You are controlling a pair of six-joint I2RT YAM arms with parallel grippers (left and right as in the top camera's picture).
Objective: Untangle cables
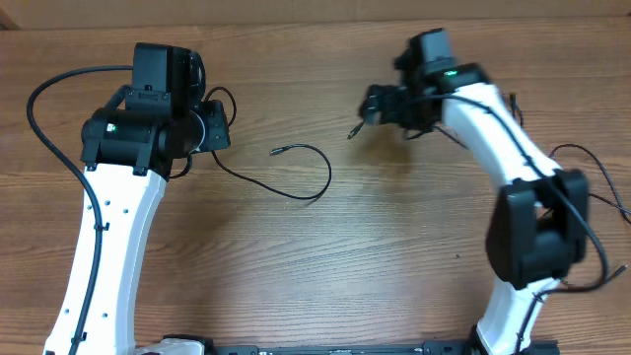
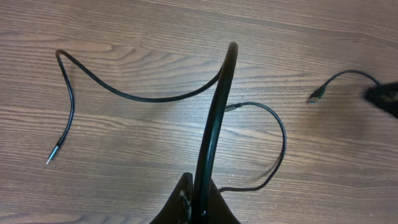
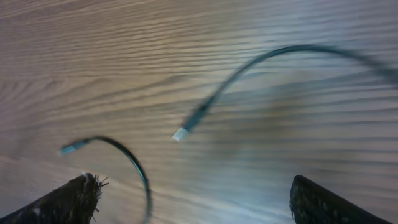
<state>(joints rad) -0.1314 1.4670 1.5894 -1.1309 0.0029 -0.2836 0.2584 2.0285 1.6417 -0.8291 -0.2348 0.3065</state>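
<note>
My left gripper (image 1: 212, 128) is shut on a thin black cable (image 2: 208, 124) that rises from between its jaws (image 2: 202, 196). This cable bends left over the table and ends in a small plug (image 2: 51, 158). In the overhead view it shows as a loop (image 1: 320, 182) with its plug (image 1: 277, 151) on the wood. The same cable's other end loops beside my left jaws. My right gripper (image 1: 380, 104) is open (image 3: 193, 205), above the table. A cable end with a metal plug (image 1: 352, 131) (image 3: 180, 134) sticks out next to it. Another plug-ended cable (image 3: 134, 162) curves down by its left finger.
The wooden table (image 1: 394, 247) carries both white arms. Thick black arm wires run along the left arm (image 1: 39, 108) and the right arm (image 1: 592, 163). The right wrist view is blurred.
</note>
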